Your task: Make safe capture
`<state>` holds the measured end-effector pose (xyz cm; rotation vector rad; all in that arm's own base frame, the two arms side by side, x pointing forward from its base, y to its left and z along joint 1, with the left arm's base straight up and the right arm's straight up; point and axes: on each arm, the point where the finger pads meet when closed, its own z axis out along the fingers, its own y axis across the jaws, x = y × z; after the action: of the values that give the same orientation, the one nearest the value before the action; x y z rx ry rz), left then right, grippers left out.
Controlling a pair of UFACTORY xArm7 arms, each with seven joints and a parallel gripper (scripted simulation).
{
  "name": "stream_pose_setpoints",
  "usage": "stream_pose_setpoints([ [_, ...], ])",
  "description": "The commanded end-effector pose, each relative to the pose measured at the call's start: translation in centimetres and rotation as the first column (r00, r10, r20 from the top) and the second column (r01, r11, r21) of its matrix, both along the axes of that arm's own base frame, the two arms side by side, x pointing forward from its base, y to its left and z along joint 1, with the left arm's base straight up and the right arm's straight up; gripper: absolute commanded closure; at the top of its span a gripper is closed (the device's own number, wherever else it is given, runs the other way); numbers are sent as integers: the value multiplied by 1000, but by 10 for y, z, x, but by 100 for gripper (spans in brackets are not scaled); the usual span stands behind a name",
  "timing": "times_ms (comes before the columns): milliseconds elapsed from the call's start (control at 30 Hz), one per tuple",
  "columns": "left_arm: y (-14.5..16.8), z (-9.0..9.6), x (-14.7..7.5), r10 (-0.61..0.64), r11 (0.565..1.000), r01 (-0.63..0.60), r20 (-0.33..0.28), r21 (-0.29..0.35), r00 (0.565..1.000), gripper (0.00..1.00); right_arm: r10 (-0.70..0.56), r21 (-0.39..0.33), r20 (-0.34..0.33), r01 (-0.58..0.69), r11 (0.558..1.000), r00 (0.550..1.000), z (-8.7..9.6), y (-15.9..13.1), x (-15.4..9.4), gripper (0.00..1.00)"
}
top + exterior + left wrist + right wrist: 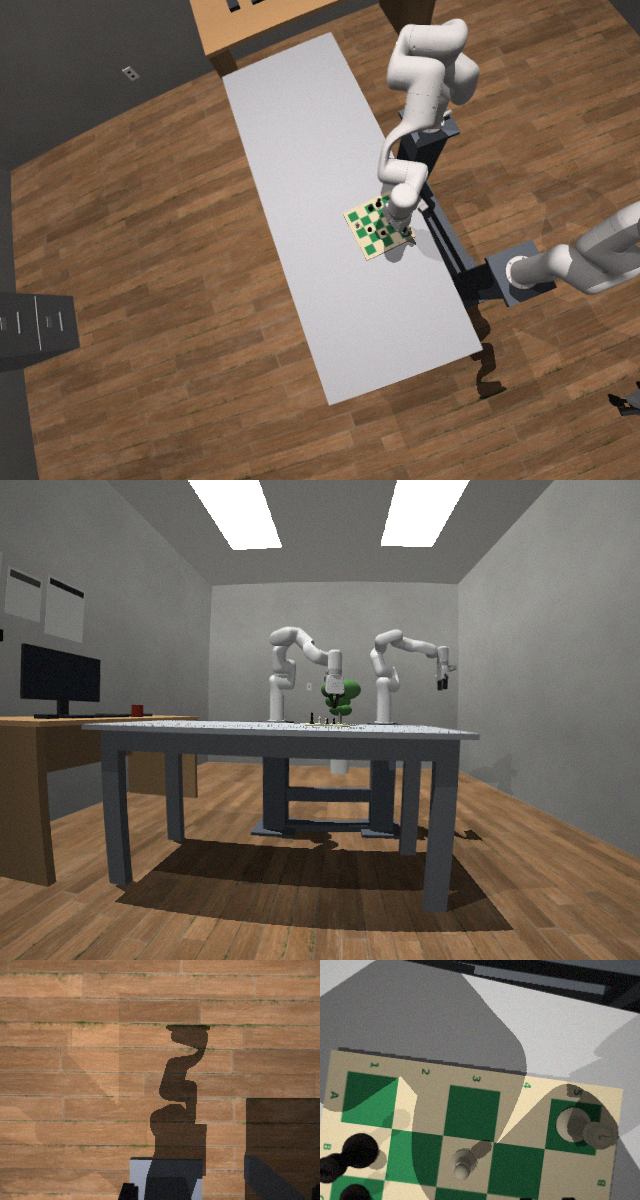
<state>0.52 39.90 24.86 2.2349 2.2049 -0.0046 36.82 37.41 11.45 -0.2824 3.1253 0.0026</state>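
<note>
On the pale desk (305, 170) (279, 731) (555, 1035), the green-and-cream chessboard (367, 256) (424, 1064) lay beneath the right gripper (334, 702) (547, 1198). Its fingers were closed around a small piece, too hidden to identify. A white pawn (463, 1162) stood upright on B3, a larger white piece (574, 1125) on A5. A tall black piece (378, 203) (360, 1151) occupied B1, with another black piece (370, 207) (355, 1193) on C1. The left gripper (622, 405) (443, 684) (223, 1192) hung beyond the desk, fingers spread wide, holding nothing.
</note>
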Motion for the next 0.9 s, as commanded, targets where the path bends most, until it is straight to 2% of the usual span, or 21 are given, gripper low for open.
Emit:
stream_pose_setpoints([
  [0, 1, 1, 0, 0, 1000, 0, 1, 4, 1000, 0, -1, 0, 0, 1, 1000, 1000, 18, -1, 0, 100],
  [367, 1, 1, 0, 0, 1000, 0, 1, 4, 1000, 0, -2, 1, -1, 2, 1000, 1000, 19, -1, 2, 100],
  [400, 1, 1, 0, 0, 1000, 0, 1, 4, 1000, 0, -11, 3, -1, 11, 1000, 1000, 19, -2, 9, 100],
  [467, 1, 1, 0, 0, 1000, 0, 1, 4, 1000, 0, -53, 9, -5, 53, 999, 999, 21, -9, 43, 100],
  [600, 1, 1, 0, 0, 1000, 0, 1, 4, 1000, 0, -85, 12, -6, 85, 996, 996, 21, -16, 68, 100],
  [667, 1, 1, 0, 0, 1000, 0, 1, 4, 1000, 0, -85, 12, -6, 85, 996, 996, 21, -16, 68, 100],
  [700, 1, 1, 0, 0, 1000, 0, 1, 4, 1000, 0, -115, 13, -7, 115, 993, 993, 20, -25, 91, 100],
  [867, 1, 1, 0, 0, 1000, 0, 1, 4, 1000, 0, -155, 11, -6, 155, 988, 988, 19, -40, 122, 100],
])
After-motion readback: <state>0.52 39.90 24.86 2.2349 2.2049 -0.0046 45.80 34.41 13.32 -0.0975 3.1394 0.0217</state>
